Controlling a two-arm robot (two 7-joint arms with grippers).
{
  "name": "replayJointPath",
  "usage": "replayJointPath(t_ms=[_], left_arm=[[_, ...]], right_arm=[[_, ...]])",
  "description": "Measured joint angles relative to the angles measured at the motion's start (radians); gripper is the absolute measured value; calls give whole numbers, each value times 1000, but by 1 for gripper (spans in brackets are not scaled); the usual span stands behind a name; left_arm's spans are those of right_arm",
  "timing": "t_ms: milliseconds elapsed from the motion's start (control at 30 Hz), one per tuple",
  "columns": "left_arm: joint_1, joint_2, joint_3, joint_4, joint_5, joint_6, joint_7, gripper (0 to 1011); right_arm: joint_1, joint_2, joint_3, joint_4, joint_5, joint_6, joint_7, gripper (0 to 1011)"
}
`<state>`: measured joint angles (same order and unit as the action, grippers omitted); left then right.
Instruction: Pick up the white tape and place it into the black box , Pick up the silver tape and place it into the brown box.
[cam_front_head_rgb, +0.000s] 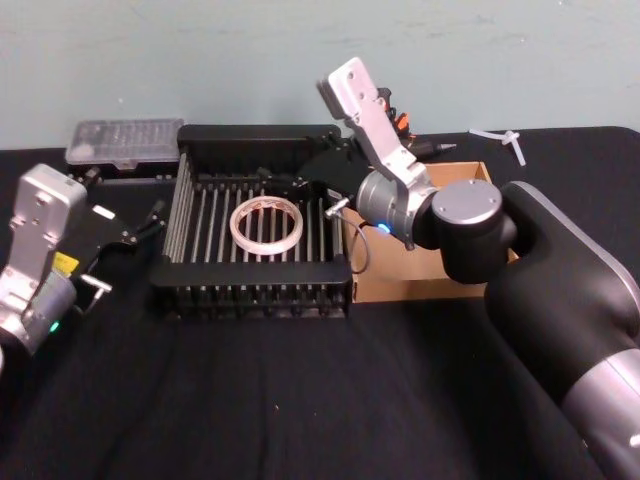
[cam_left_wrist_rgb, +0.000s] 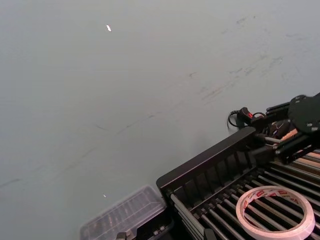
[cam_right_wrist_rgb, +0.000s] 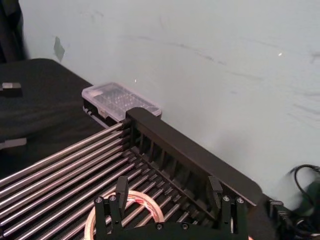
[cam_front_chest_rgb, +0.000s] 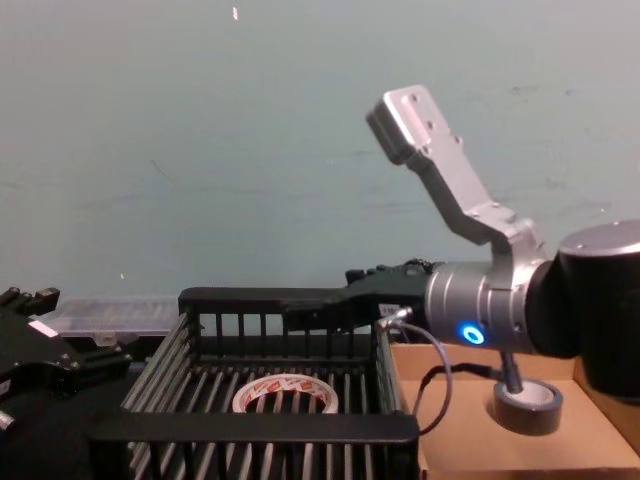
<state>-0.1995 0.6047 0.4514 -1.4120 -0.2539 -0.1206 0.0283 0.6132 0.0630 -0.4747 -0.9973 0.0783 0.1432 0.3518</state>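
Observation:
The white tape (cam_front_head_rgb: 267, 222) lies flat on the slatted floor of the black box (cam_front_head_rgb: 250, 292), and is also seen from the chest (cam_front_chest_rgb: 286, 392). My right gripper (cam_right_wrist_rgb: 168, 192) hovers open and empty over the crate's back right part, the white tape (cam_right_wrist_rgb: 125, 212) just below its fingers. The silver tape (cam_front_chest_rgb: 528, 405) rests flat inside the brown box (cam_front_chest_rgb: 470, 445), which stands right of the crate (cam_front_head_rgb: 400, 285); my right arm covers it in the head view. My left gripper (cam_front_head_rgb: 130, 235) is parked open above the cloth left of the crate.
A clear plastic case (cam_front_head_rgb: 125, 143) lies behind the crate at the back left. Cables and a small black device (cam_left_wrist_rgb: 245, 115) sit behind the crate's back right corner. A white part (cam_front_head_rgb: 505, 140) lies at the far right. A black cloth covers the table.

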Motion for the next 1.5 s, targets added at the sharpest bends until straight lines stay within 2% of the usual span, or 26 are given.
replayJointPath(t_ms=[200,533,667,867,1200,1500], left_arm=[[0,0,0,0,0,0,0,1001],[0,0,0,0,0,0,0,1001],[0,0,0,0,0,0,0,1001],[0,0,0,0,0,0,0,1001],[0,0,0,0,0,0,0,1001],[0,0,0,0,0,0,0,1001]], right_arm=[[-36,22,18,-67,5,7,-8,1000],[-148,90,60,-266,24,24,-24,1000],[-203,121,88,-350,32,24,-44,1000],[-272,154,134,-431,36,23,-83,1000],[-365,178,207,-481,-13,-12,-176,1000],[-411,182,248,-471,-63,-43,-235,1000]])
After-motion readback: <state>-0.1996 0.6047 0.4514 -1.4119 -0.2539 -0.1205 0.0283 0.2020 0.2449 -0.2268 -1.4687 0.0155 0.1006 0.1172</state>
